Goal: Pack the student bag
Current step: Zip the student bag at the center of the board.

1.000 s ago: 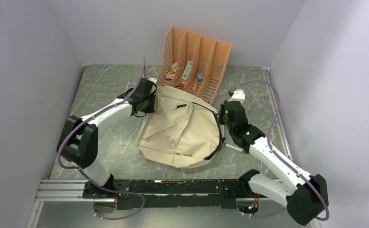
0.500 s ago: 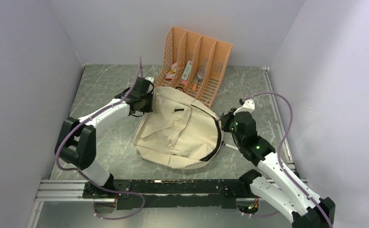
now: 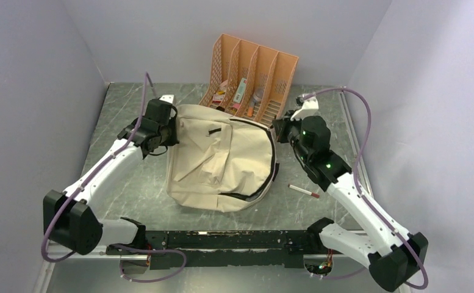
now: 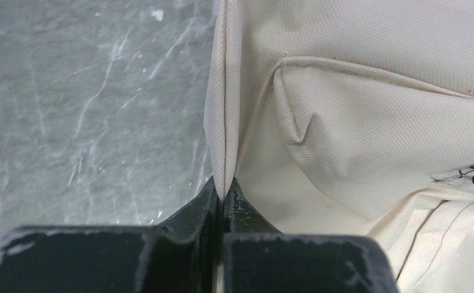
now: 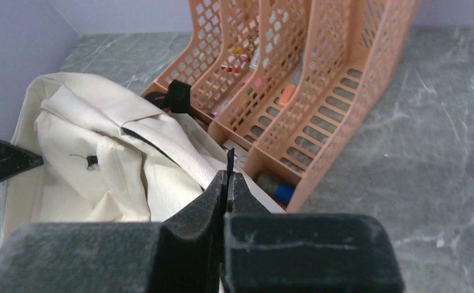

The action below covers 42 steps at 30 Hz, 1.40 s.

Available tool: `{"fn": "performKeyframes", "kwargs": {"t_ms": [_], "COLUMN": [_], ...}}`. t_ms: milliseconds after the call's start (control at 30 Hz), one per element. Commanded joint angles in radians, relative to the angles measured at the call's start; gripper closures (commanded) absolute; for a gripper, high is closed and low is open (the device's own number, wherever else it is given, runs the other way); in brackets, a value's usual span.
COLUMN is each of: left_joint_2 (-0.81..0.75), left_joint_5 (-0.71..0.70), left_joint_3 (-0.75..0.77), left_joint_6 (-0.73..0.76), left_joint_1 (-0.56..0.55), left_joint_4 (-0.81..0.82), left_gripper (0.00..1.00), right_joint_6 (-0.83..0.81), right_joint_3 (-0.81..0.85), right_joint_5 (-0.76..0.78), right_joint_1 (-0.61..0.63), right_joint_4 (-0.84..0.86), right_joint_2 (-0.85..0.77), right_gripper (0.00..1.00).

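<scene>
Grippers first: your left gripper (image 4: 224,183) pinched tight on seam fold of student bag (image 3: 222,162); your right gripper (image 5: 228,176) closed on thin dark tab at bag's rim. Bag sits mid-table (image 3: 130,116) between arms, top end just beside orange file organizer (image 3: 254,73). Pen (image 3: 304,191) lies right of bag, apart.

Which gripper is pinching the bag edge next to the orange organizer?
The right gripper; its jaws grip the bag beside the organizer. The left gripper holds the opposite seam.

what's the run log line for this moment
left gripper: shut on student bag left edge seam | right gripper: shut on student bag right edge near orange file organizer | pen: on table, outside bag
</scene>
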Motion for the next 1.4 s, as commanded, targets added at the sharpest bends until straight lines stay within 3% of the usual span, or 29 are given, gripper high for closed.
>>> {"fn": "performKeyframes", "kwargs": {"t_ms": [0, 300, 400, 433, 467, 567, 633, 767, 1033, 1233, 1367], "left_joint_2": [-0.093, -0.293, -0.321, -0.325, -0.326, -0.309, -0.298, -0.278, -0.151, 0.079, 0.212], "left_joint_5": [-0.106, 0.028, 0.03, 0.011, -0.004, -0.062, -0.067, 0.057, 0.456, 0.839, 0.988], "left_joint_3": [0.023, -0.075, -0.093, -0.086, -0.074, 0.003, 0.043, 0.032, -0.088, -0.019, 0.086], "left_joint_6": [-0.079, -0.199, -0.183, -0.178, -0.167, -0.132, -0.088, 0.04, 0.247, 0.424, 0.647], "left_joint_1": [0.034, 0.034, 0.034, 0.034, 0.034, 0.034, 0.034, 0.034, 0.032, -0.001, -0.044], "left_joint_4": [-0.153, -0.274, -0.264, -0.26, -0.254, -0.227, -0.167, 0.099, 0.707, 0.89, 0.788], "left_gripper": [0.95, 0.95, 0.76, 0.6, 0.51, 0.35, 0.3, 0.3, 0.33, 0.38, 0.38], "right_joint_6": [-0.051, -0.103, -0.136, -0.141, -0.141, -0.111, -0.093, -0.07, -0.026, -0.005, -0.017], "right_joint_3": [0.123, 0.278, 0.31, 0.301, 0.281, 0.2, 0.169, 0.154, 0.044, -0.038, -0.06], "right_joint_5": [-0.011, 0.017, -0.021, -0.056, -0.082, -0.145, -0.176, -0.242, -0.271, -0.274, -0.303], "right_joint_1": [-0.007, -0.011, -0.015, -0.015, -0.015, -0.016, -0.017, -0.018, -0.018, -0.019, -0.02], "right_joint_4": [0.155, 0.151, 0.173, 0.188, 0.216, 0.32, 0.353, 0.342, 0.398, 0.428, 0.433], "right_joint_2": [0.072, 0.291, 0.356, 0.37, 0.379, 0.378, 0.374, 0.371, 0.284, 0.215, 0.176], "right_gripper": [1.0, 1.0, 1.0, 1.0, 1.0, 1.0, 1.0, 1.0, 1.0, 1.0, 1.0]}}
